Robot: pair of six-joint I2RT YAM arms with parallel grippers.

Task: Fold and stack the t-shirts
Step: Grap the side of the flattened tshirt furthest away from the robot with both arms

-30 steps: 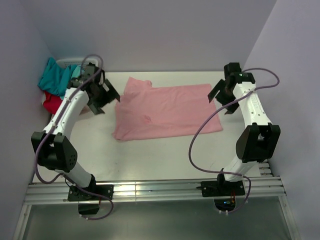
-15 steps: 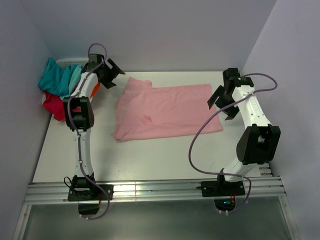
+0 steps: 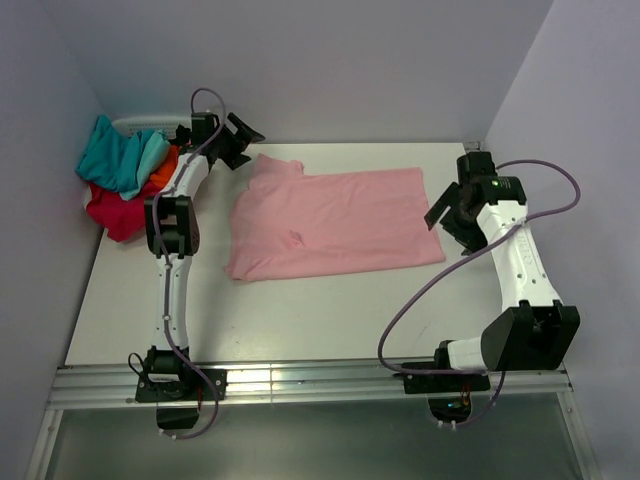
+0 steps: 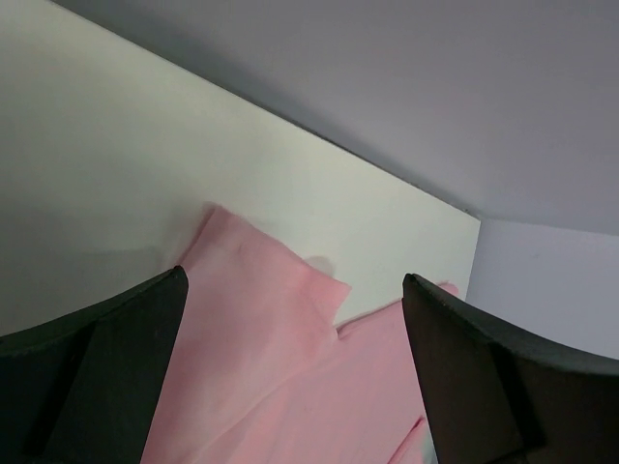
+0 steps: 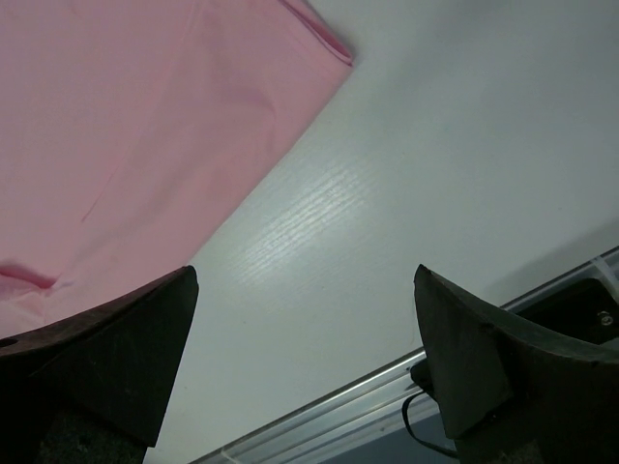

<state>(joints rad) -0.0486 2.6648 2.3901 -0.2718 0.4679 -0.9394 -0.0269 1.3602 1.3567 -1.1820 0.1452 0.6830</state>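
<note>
A light pink t-shirt lies flat in the middle of the white table, folded to a long rectangle with a sleeve sticking out at its far left corner. My left gripper hovers open at that far left corner, arm stretched out; in its wrist view the pink t-shirt lies below the open gripper. My right gripper hangs open just off the shirt's right edge. Its wrist view has the pink t-shirt at upper left and bare table under the gripper. Neither holds anything.
A heap of teal, orange and red t-shirts sits at the table's far left corner against the wall. Walls close in the back and both sides. The metal rail runs along the near edge.
The left arm has stretched out and carried its gripper from beside the shirt's left edge to the far left corner. The right gripper has drifted nearer and rightwards along the shirt's right edge.
</note>
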